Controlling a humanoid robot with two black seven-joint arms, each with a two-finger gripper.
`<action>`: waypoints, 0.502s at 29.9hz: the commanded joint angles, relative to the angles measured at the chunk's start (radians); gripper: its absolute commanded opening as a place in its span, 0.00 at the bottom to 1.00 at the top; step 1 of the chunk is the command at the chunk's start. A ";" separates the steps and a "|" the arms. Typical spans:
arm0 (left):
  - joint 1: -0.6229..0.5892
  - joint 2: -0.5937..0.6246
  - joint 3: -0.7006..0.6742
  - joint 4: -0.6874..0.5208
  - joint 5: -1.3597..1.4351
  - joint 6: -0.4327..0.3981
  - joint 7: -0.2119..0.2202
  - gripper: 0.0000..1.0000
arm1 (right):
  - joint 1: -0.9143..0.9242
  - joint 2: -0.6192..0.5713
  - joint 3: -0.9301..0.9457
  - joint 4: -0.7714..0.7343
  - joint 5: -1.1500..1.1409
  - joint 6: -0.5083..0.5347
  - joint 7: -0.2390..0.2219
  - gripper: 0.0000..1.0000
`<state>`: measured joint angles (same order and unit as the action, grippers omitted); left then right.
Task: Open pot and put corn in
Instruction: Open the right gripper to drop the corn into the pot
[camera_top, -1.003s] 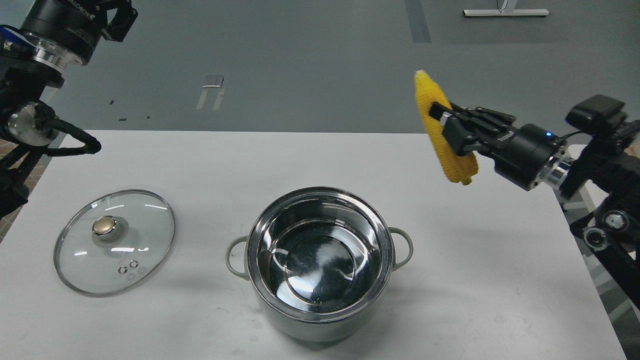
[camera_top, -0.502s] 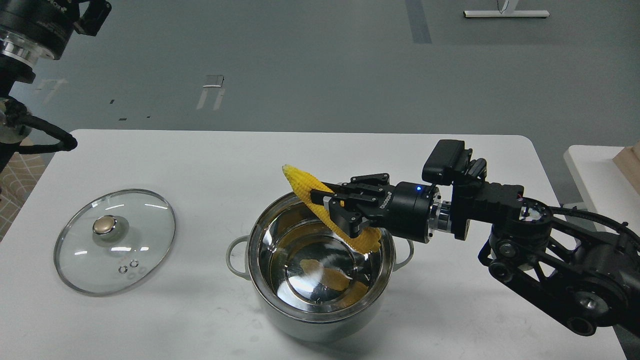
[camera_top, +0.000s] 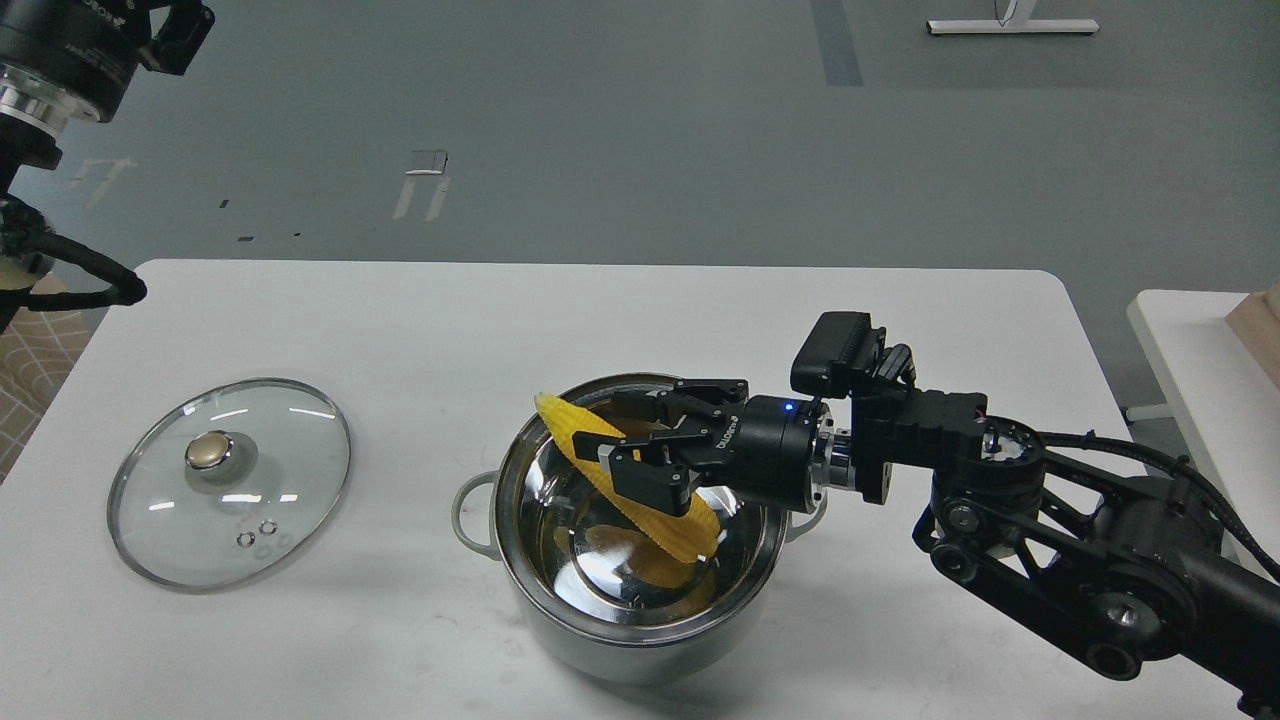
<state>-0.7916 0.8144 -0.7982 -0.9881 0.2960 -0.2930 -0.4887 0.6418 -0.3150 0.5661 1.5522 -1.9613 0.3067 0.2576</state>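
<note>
The shiny steel pot (camera_top: 600, 648) stands open at the front middle of the white table (camera_top: 420, 320). My right gripper (camera_top: 625, 445) reaches in from the right over the pot's mouth. It has opened and let go of the yellow corn (camera_top: 572, 425). The cob is tilted, with its pointed tip over the pot's far-left rim and its thick end down inside the pot. The mirror-like bottom reflects yellow. My left gripper (camera_top: 175, 30) is high at the top-left corner, far from the pot. It is partly cut off, so its fingers cannot be told apart.
The round glass lid (camera_top: 290, 450) with a gold knob lies flat on the table left of the pot. My right arm (camera_top: 1080, 540) stretches across the table's right side. A second white table (camera_top: 1190, 340) shows at the right edge.
My right gripper carried the corn from high at the right down and left. The cob has now sunk lower, with its thick end inside the pot. My left arm pulled back to the left.
</note>
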 joint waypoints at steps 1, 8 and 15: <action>0.002 0.000 0.001 0.000 0.000 0.000 0.000 0.98 | -0.005 -0.012 0.006 0.005 0.001 0.000 0.035 0.71; 0.014 0.002 -0.001 -0.018 0.000 0.000 0.000 0.98 | -0.014 -0.032 0.078 0.008 0.015 -0.014 0.084 0.96; 0.015 0.011 -0.007 -0.046 -0.001 0.000 0.000 0.98 | -0.011 0.089 0.389 -0.007 0.062 -0.005 0.083 1.00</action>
<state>-0.7776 0.8238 -0.8031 -1.0310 0.2959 -0.2931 -0.4887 0.6264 -0.2802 0.8419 1.5487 -1.9334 0.2966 0.3417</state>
